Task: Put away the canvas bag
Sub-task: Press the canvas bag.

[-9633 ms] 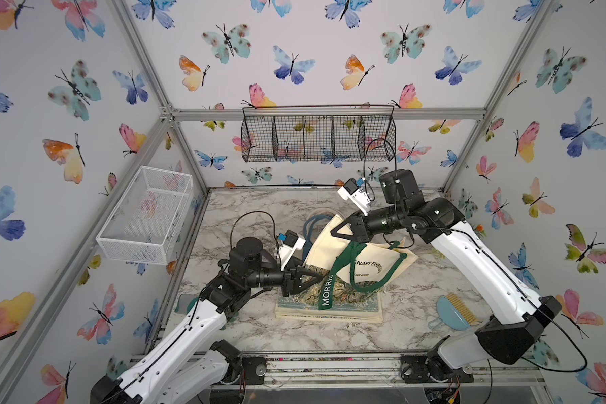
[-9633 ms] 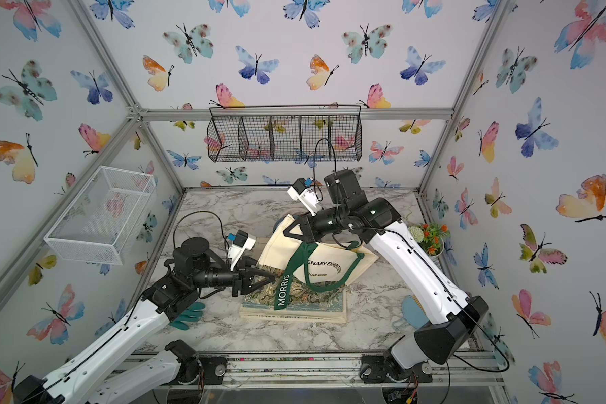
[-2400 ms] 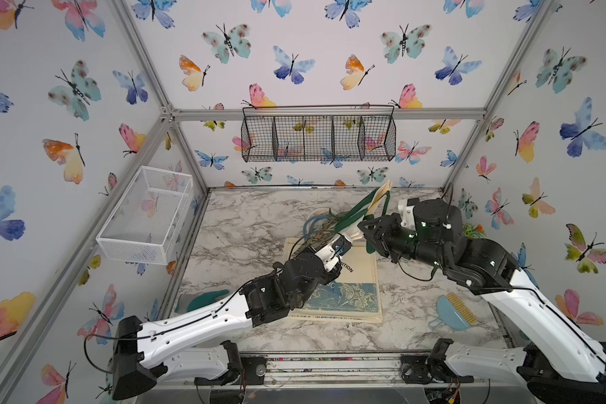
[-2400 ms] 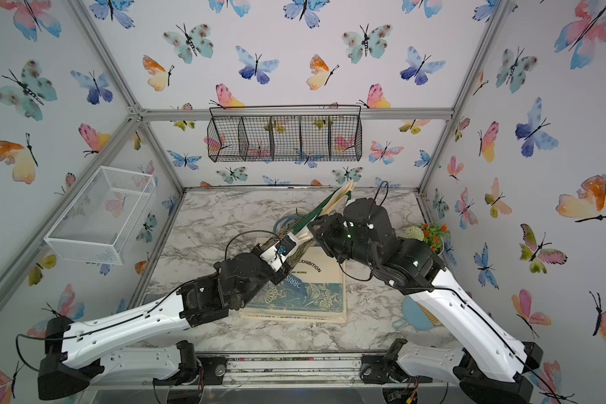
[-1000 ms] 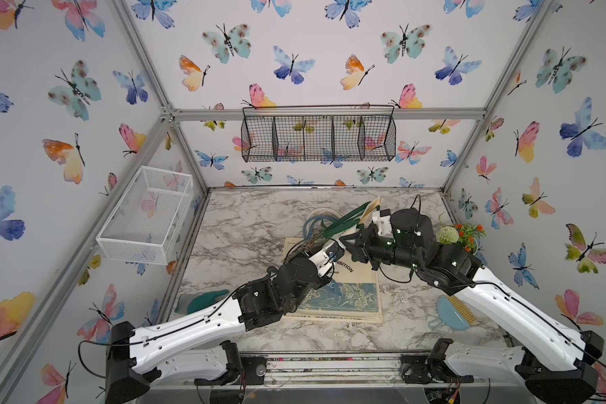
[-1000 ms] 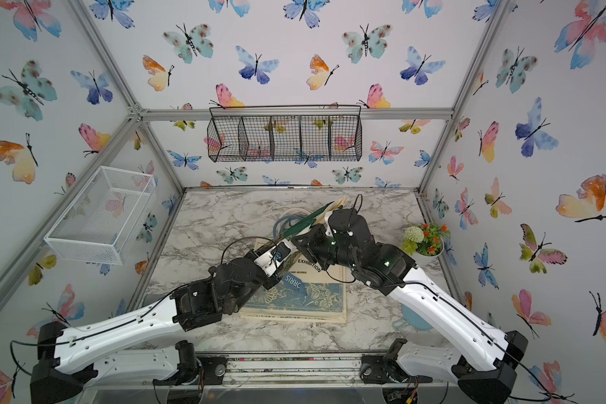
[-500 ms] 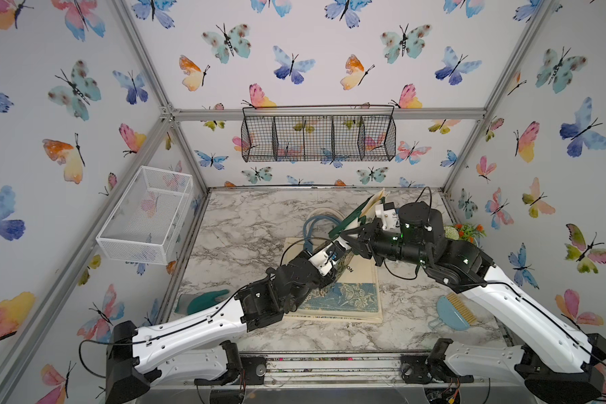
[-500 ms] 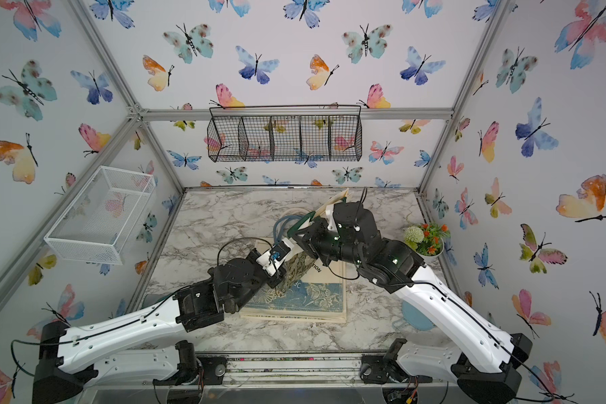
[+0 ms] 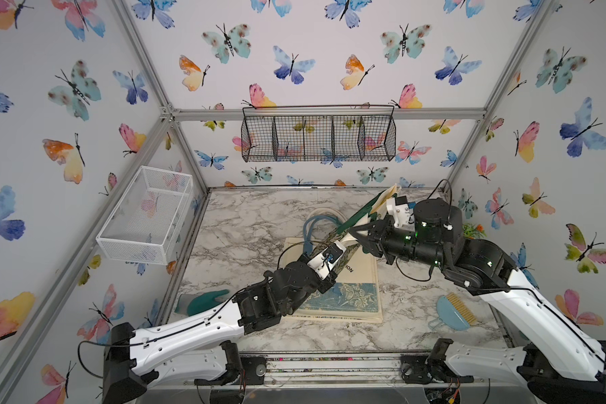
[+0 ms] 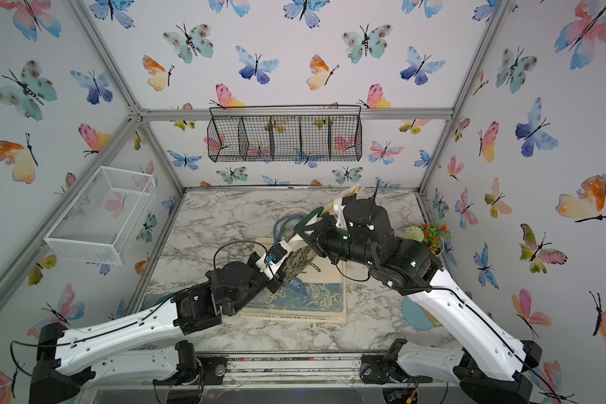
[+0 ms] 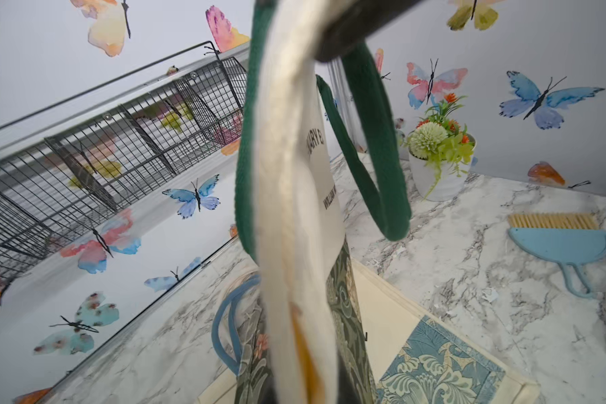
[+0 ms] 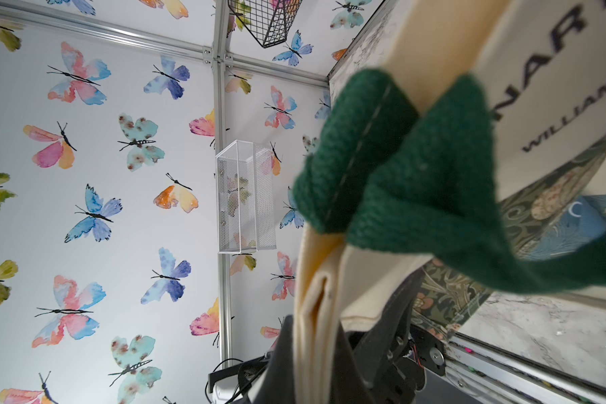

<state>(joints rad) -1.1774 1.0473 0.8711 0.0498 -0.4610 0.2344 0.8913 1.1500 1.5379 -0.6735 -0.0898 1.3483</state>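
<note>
The canvas bag [image 9: 387,201] is cream with green handles [image 9: 355,217] and a dark floral lower panel [image 10: 296,260]. It is folded into a narrow strip and hangs slanted above the table in both top views. My right gripper [image 9: 357,233] is shut on the folded cream edge, which the right wrist view shows squeezed between its fingers [image 12: 321,349]. My left gripper [image 9: 345,245] sits just below on the same strip. In the left wrist view the cream fabric [image 11: 287,175] runs down between the left fingers, which press it from both sides.
A second flat bag [image 9: 350,293] with a blue print and blue handles lies on the marble under the arms. A black wire basket [image 9: 319,140] hangs on the back wall, a white mesh basket [image 9: 147,217] on the left wall. Teal glove [image 9: 203,300], blue brush [image 9: 452,311], flower pot [image 10: 427,234].
My right gripper has carried the bag's top up and back to the right, so the strip stands steeper. My left gripper has followed up along it.
</note>
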